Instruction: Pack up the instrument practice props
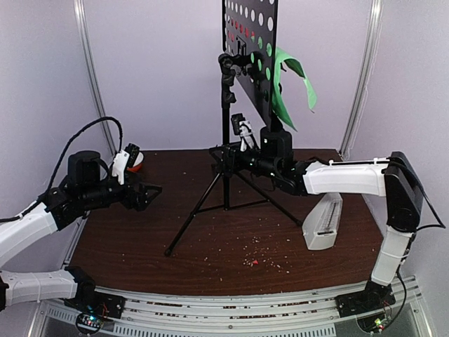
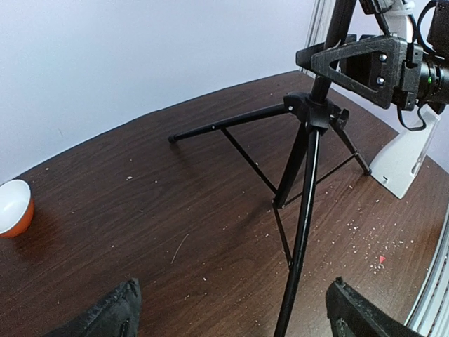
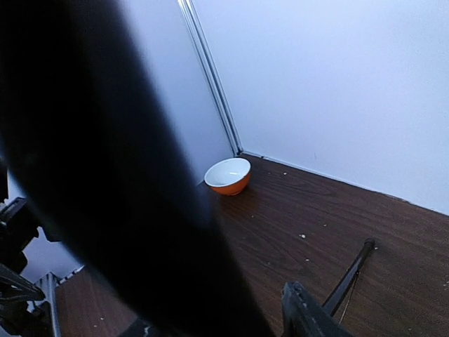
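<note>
At mid-table, the music stand (image 1: 226, 133) stood upright. The right gripper (image 1: 231, 159) straddled its pole, clamping not discernible; the left gripper (image 1: 151, 189) gaped, well apart. Judged step: seizing the stand. Next move requires a firm clamp before lifting.

1. My left gripper (image 2: 235, 316) shows as two black fingertips (image 2: 116, 309) at the bottom of the frame. They sit wide apart, with one of the stand's legs between them.
2. A dark brown wooden table (image 2: 154, 210) fills most of the frame, dusted with pale crumbs. One small red speck (image 2: 381, 259) lies at lower right.
3. The black tripod music stand (image 2: 309, 116) sits centre right. Its legs splay from a hub, and its pole runs off the top edge.
4. At upper right, the right gripper (image 2: 319, 60) has a black triangular finger across the pole, just above the hub. I cannot tell whether it grips.
5. A white metronome (image 2: 410, 158) stands at the right edge, beyond the legs.
6. An orange-and-white bowl (image 2: 14, 207) sits at the left edge, partly cut off.
</note>
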